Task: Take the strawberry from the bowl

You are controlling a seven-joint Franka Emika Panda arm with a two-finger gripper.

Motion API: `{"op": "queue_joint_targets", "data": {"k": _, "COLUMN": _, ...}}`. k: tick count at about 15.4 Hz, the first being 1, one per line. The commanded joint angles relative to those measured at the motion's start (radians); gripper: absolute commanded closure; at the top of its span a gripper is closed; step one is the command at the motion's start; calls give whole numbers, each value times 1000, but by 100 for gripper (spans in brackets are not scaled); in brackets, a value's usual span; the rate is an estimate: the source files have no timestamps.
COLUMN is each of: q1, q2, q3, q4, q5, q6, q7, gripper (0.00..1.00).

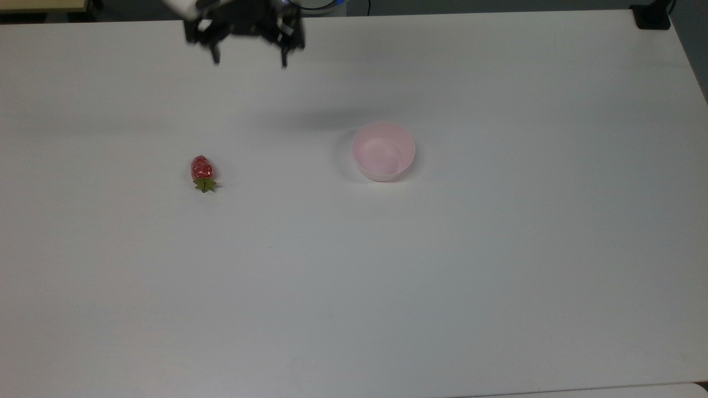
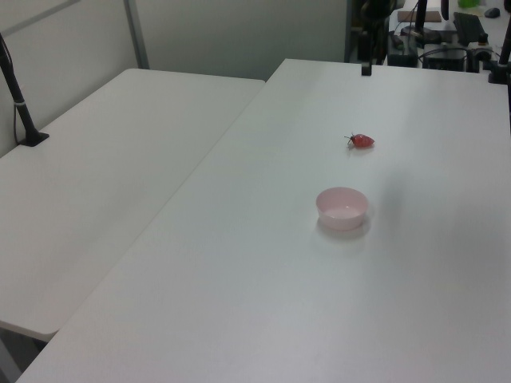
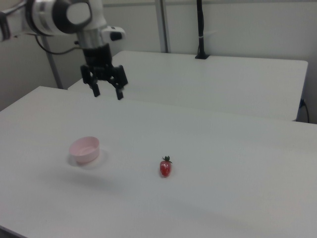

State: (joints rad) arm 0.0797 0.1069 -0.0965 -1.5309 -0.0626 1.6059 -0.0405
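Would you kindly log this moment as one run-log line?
hand: open, raised, holding nothing | strawberry: lying on table, outside bowl | bowl: empty

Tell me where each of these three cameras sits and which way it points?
Top view: overhead, looking down at the table; the open end effector shows at the far edge.
Left view: high off one end, looking along the table; bowl nearer, strawberry beyond.
Right view: lower, from the opposite side; bowl on the right view's left, the arm with its end effector hanging above the table.
Shared: all three show strawberry and bowl apart on the table.
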Motion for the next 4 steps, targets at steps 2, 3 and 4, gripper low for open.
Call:
{"op": "queue_joint_targets", "data": {"k": 2, "q1": -38, "q2": -50, "q3": 47, "q4": -58, "q5": -5, "q6": -26, "q7": 111, "gripper": 0}}
{"op": "queue_joint_targets", "data": {"k": 3, "q1": -38, "q2": -46, "q3": 47, "q4": -57, "q5": -5, "q6": -21, "q7": 108, "gripper": 0}}
{"op": "queue_joint_targets", "data": {"k": 4, "q1": -38, "q2": -44, "q3": 47, "q4": -55, "q5": -3, "q6": -20, "q7": 97, "gripper": 0}}
